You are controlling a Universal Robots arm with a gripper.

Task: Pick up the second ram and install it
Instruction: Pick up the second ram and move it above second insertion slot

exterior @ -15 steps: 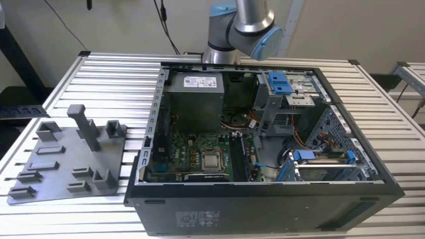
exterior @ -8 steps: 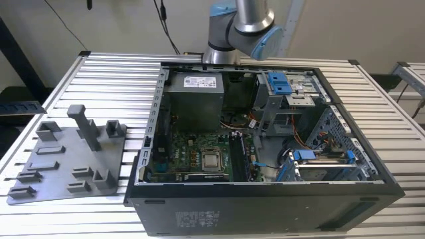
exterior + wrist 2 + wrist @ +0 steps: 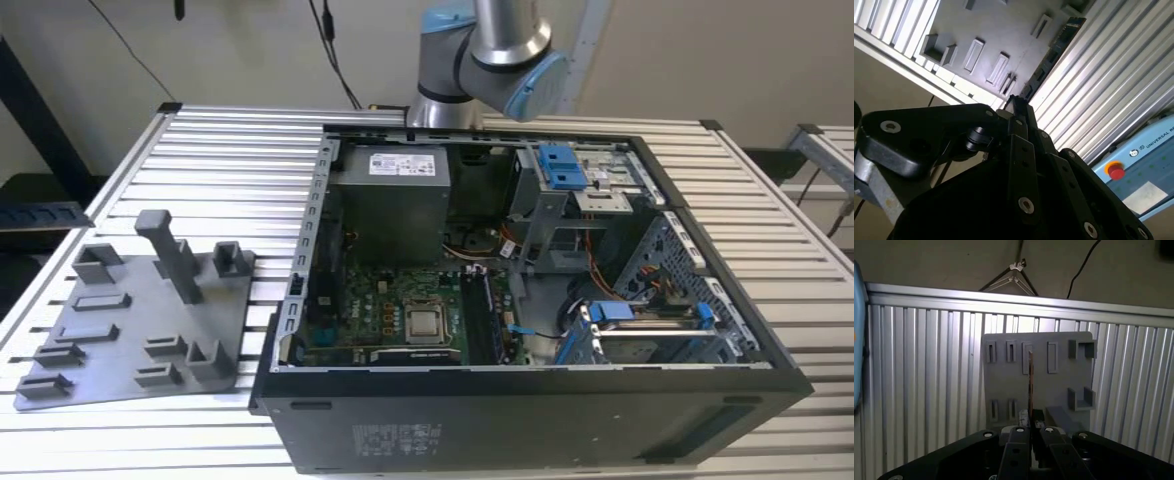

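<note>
- Your second ram (image 3: 1056, 47) is clamped at one end between the black fingers of the gripper (image 3: 1016, 102), which are closed on it. The stick juts straight out from the fingertips over the grey fixture plate (image 3: 1004, 30).
- You cannot tell whether the ram's far end touches the plate.
- In the second wrist view the ram is a flat, narrow, dark green board with a row of small black chips. In the first wrist view you see it edge-on as a thin line.
- The plate is matte grey plastic with rectangular slots and upright blocks. It lies at the exterior view's left on the ribbed aluminium table (image 3: 200, 150).
- Just beside the plate, the black computer case (image 3: 534, 420) lies open. Inside it you see:
  - a green motherboard (image 3: 387, 300)
  - a grey power supply box (image 3: 394, 200)
  - metal drive cages with blue latches (image 3: 561, 165)
  - coloured cables
- The arm (image 3: 487, 50) rises at the exterior view's top centre, behind the case.
</note>
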